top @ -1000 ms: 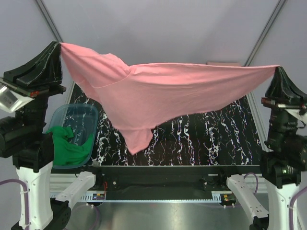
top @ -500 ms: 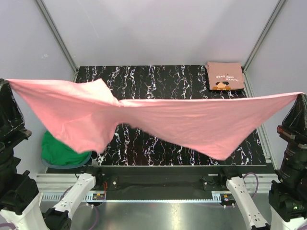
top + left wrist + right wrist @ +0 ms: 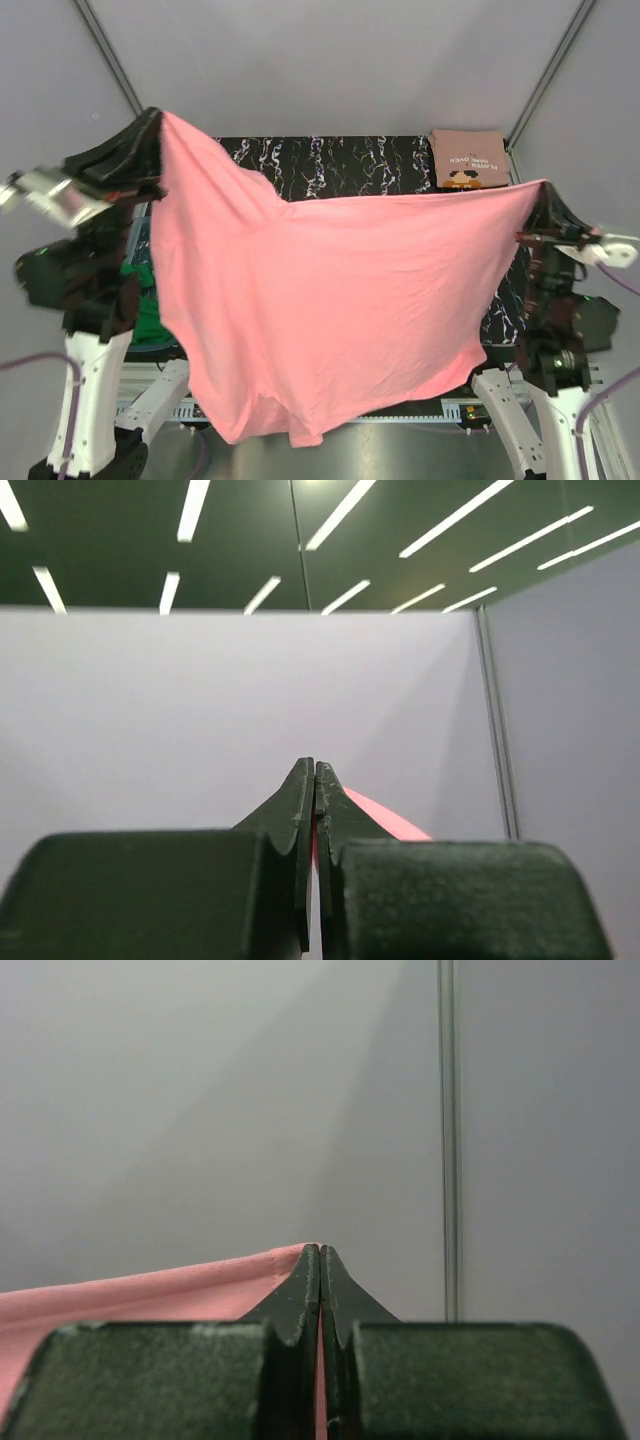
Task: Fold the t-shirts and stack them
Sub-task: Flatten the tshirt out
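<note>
Held up as one broad sheet: the bright pink t-shirt [image 3: 330,300], spread between both arms, in front of most of the black marbled table [image 3: 340,160] as seen from above.

Pinched at its 10 o'clock corner by the left gripper [image 3: 155,118], fingers pressed together on the cloth, with only a thin sliver of pink beside the tips in the left wrist view. Pinched at its 3 o'clock corner by the right gripper [image 3: 543,188], fingers likewise tight together on the hem, with the pink edge running off toward 9 o'clock in the right wrist view.

Falls steeply along the top edge from the high left corner to about 11 o'clock, then runs nearly level to the lower right corner. Drops almost straight along the left edge toward 7 o'clock. Hangs rumpled along the bottom edge at 6 o'clock, covering the near rim of the table and the rail between the arm bases. Slants along the right edge from 3 o'clock back to 5 o'clock.

Lying folded flat at 1 o'clock, in the far right corner of the table: the salmon t-shirt [image 3: 468,158], lettering up, well apart from the right gripper.

At 9 o'clock, half hidden behind the sheet: a green cloth [image 3: 140,310].

Uncovered tabletop along the far strip, 11 to 1 o'clock, and in a narrow band between the sheet's right edge and the right arm; most of the rest hidden by the hanging cloth.
</note>
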